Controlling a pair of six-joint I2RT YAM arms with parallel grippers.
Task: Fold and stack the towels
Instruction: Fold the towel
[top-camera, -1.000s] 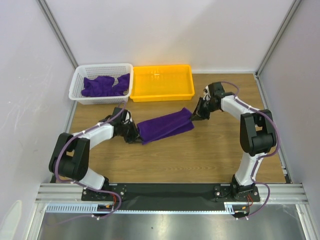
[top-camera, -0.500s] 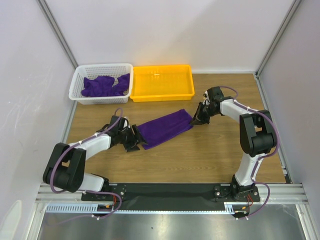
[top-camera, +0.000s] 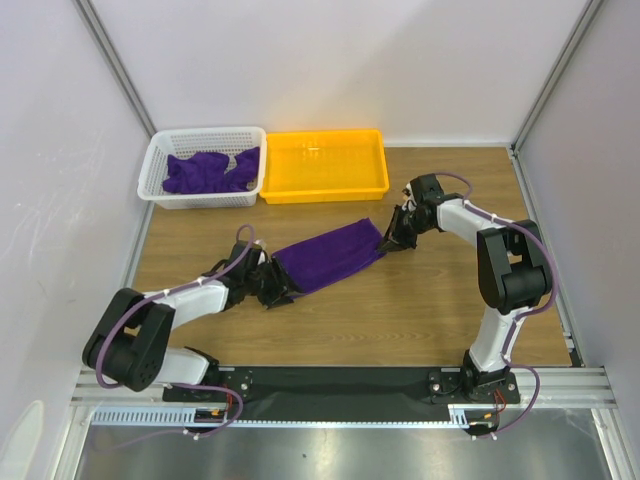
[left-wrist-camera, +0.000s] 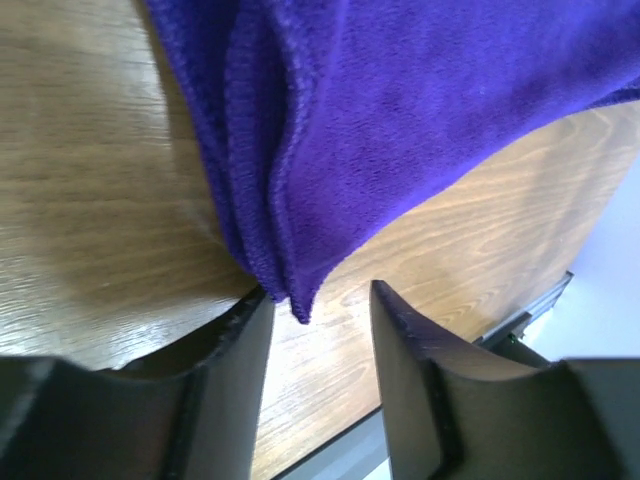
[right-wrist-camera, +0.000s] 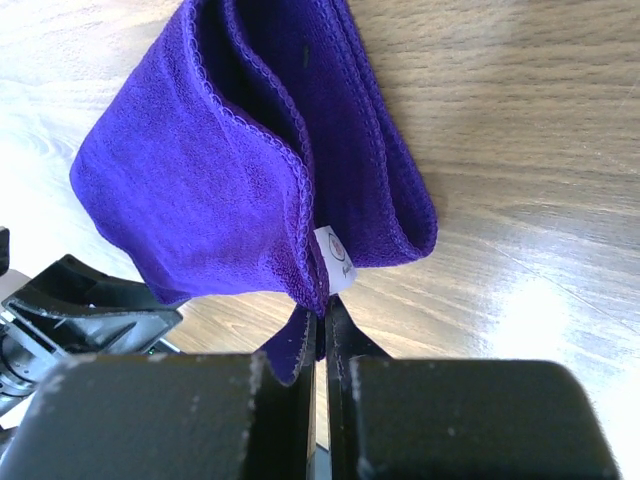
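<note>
A folded purple towel (top-camera: 325, 255) lies slanted on the wooden table between my two grippers. My left gripper (top-camera: 273, 285) is at its near-left end and stands open. In the left wrist view, the towel's layered corner (left-wrist-camera: 300, 290) points into the gap at the fingertips of the left gripper (left-wrist-camera: 318, 300), close to the left finger and not pinched. My right gripper (top-camera: 392, 236) is at the far-right end. In the right wrist view, the right gripper (right-wrist-camera: 322, 308) is shut on a corner of the towel (right-wrist-camera: 220, 180) beside its white label. More towels (top-camera: 205, 172) lie crumpled in the white basket.
The white basket (top-camera: 155, 165) stands at the back left, with the empty yellow tray (top-camera: 325, 168) beside it on the right. Frame rails and walls close in the table's left and right sides.
My left gripper has opened and let go of the towel's left end, sliding a little nearer and to the right. The right gripper stays shut on its corner, barely moved.
</note>
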